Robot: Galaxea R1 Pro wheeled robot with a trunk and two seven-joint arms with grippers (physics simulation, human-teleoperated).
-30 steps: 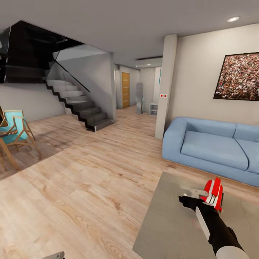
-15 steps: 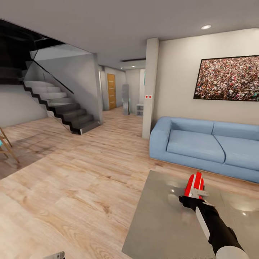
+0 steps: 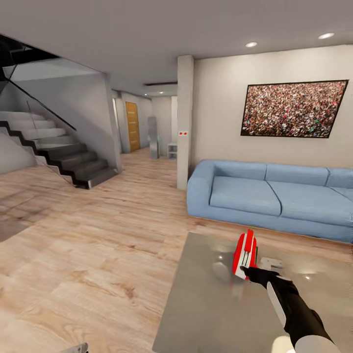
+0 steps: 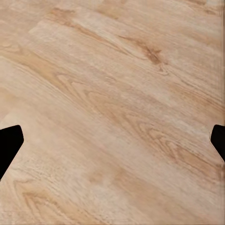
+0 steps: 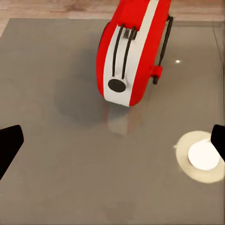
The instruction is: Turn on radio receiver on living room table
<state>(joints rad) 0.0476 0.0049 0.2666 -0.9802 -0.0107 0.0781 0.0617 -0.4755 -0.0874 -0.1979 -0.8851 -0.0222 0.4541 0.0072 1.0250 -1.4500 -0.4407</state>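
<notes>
The red radio receiver stands on the glossy grey table, with its narrow side toward me. In the right wrist view the radio receiver shows a white-grey band, a round black dial and a thin wire handle. My right gripper hovers just short of it, over the table. The right gripper is open, its dark fingertips far apart with nothing between them. My left gripper is open over the bare wood floor, low at my left.
A flat white disc lies on the table beside the radio. A blue sofa runs behind the table under the framed crowd picture. A pillar, stairs and open plank floor lie to the left.
The head view has swung right, so the sofa, picture and stairs slid left in the picture. The radio now sits just left of my right gripper's tip, not right of it.
</notes>
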